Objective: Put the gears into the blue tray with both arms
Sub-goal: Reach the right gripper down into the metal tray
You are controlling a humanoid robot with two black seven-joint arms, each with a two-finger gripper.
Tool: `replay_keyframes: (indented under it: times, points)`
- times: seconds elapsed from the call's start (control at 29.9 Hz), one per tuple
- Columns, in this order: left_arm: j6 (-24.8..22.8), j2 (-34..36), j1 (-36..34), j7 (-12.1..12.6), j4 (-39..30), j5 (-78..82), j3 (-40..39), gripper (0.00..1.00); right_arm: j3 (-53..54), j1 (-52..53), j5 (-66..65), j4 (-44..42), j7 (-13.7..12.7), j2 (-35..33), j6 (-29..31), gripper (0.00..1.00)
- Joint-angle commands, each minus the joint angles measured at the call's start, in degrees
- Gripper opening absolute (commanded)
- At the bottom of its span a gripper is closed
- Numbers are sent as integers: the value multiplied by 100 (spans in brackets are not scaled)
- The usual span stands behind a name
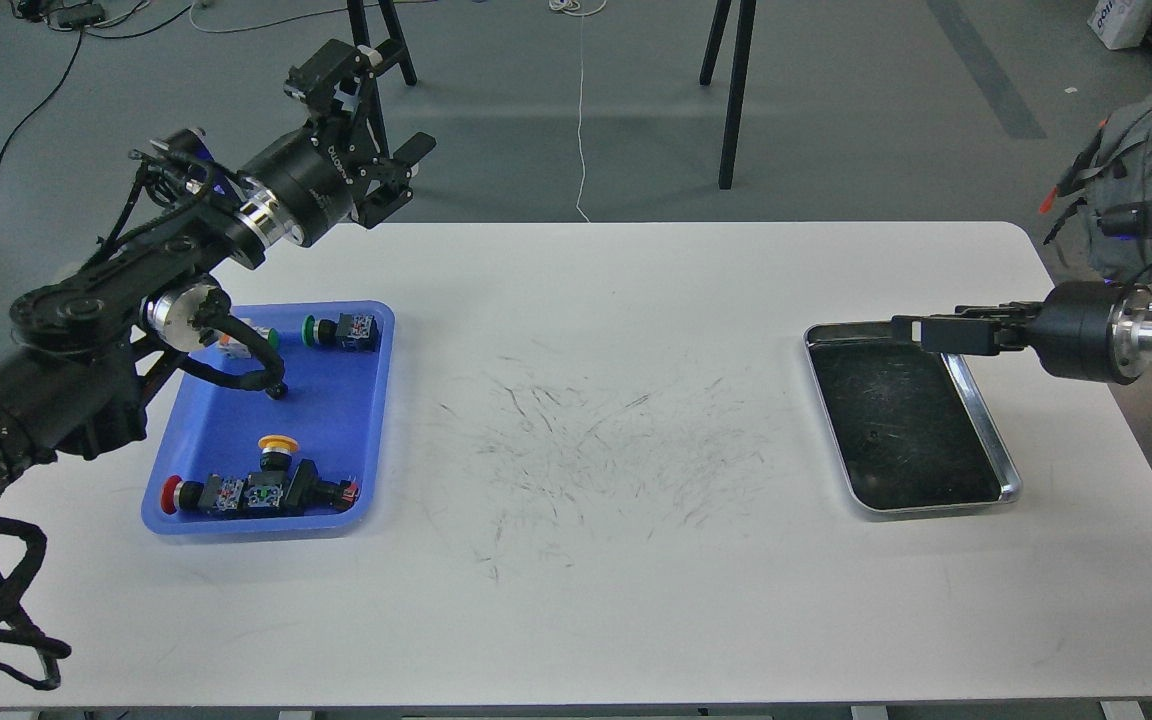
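The blue tray lies at the table's left and holds several push-button switches. A black cable loop of my left arm hangs over the tray's middle, and I cannot make out a gear under it. A tiny dark speck on the dark floor of the silver tray may be a gear; it is too small to tell. My left gripper is raised beyond the table's far edge, behind the blue tray, fingers spread wide and empty. My right gripper points left over the silver tray's far rim, seen side-on.
In the blue tray lie a green-capped switch, a yellow-capped one and a red-capped one. Black stand legs rise from the floor behind the table. A grey bag sits at the far right.
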Motion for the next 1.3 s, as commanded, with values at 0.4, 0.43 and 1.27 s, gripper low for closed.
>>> replay_keyframes:
  times: [0.4, 0.43, 1.27]
  points:
    - [-66, 885, 509, 0, -871, 250, 159, 100, -36, 104, -733, -35, 25, 550, 12, 96]
    - [-66, 885, 517, 0, -862, 250, 159, 100, -36, 95, -882, -35, 34, 559, 12, 96]
    - [-66, 569, 605, 0, -466, 162, 116, 100, -721, -107, -2870, -808, 100, 1358, 12, 93]
